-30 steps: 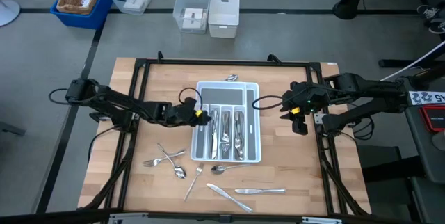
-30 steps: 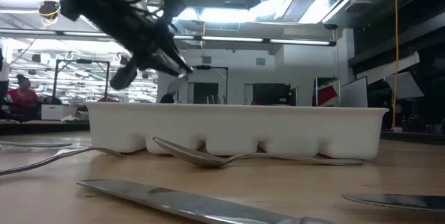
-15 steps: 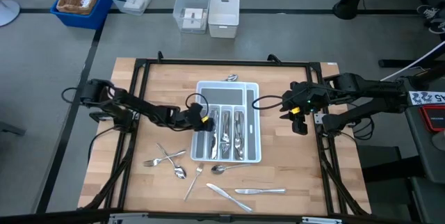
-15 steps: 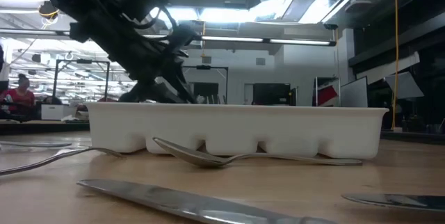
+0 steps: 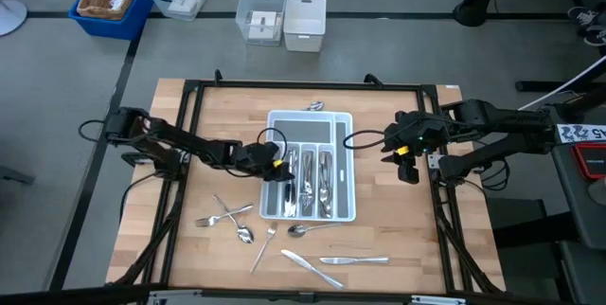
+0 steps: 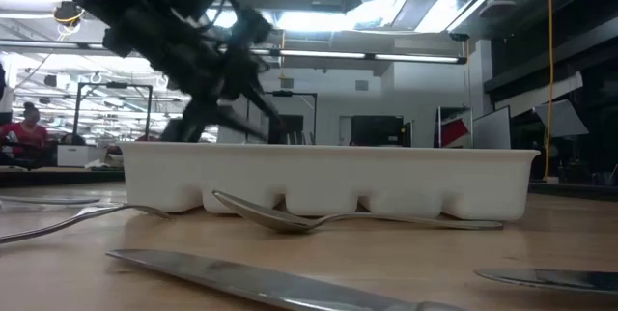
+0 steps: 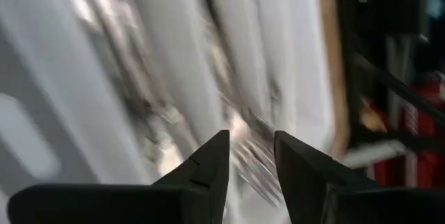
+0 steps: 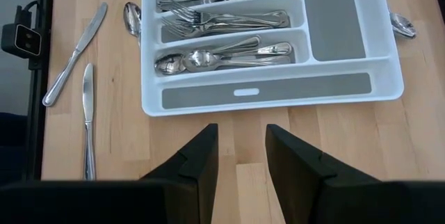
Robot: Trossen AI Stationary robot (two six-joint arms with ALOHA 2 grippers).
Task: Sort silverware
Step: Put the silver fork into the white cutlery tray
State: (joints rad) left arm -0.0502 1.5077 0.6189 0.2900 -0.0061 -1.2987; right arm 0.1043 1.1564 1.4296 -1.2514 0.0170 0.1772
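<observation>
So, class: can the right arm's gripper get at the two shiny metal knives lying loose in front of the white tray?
Probably yes: the right gripper hangs beside the white tray; the knives lie uncovered on bare wood.

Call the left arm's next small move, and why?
Probably lift the left gripper clear of the white tray and swing it toward the loose silverware on the wood in front of the tray. Its fingers stand apart with nothing between them, over slots that already hold pieces, so the drop looks done. The right gripper waits open beside the tray.
</observation>
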